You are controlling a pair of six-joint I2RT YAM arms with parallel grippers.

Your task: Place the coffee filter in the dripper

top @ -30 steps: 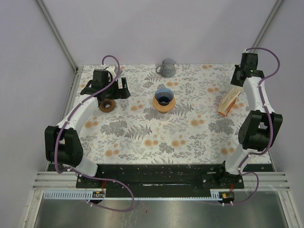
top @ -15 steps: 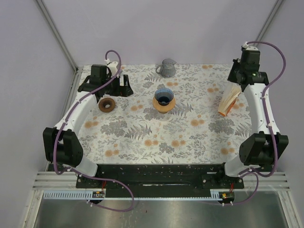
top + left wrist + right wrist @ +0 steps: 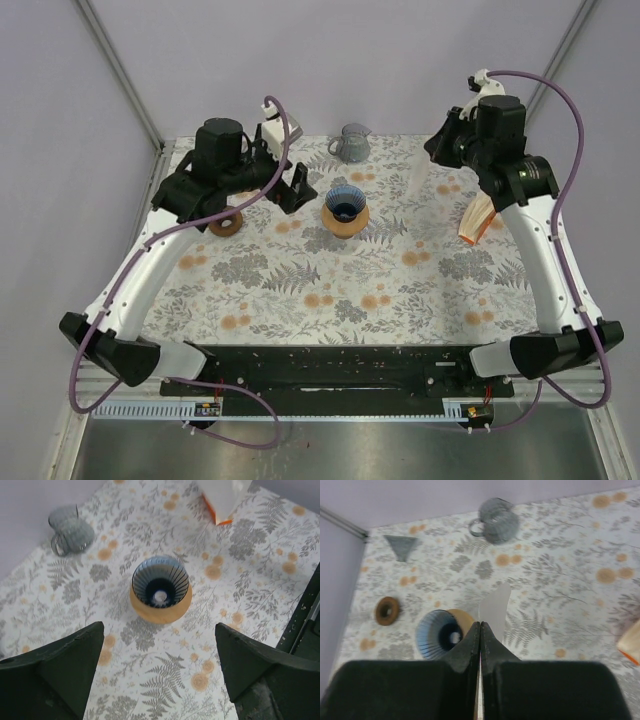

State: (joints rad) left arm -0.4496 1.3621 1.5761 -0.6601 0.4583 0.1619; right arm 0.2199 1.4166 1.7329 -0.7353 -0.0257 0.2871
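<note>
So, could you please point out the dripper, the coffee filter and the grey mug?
dripper (image 3: 160, 595): left wrist view, bottom of its ribbed cone.
coffee filter (image 3: 496, 607): right wrist view, middle of its flat face.
grey mug (image 3: 352, 146): top external view, its body.

Light was bright, soft and even across the flowered table. Shadows were faint: the dripper cast only a pale one close beside it. The overhead view was sharp. The right wrist view was softer, with the mug and the far edges blurred, and the right gripper showed as a dark mass with little detail.
</note>
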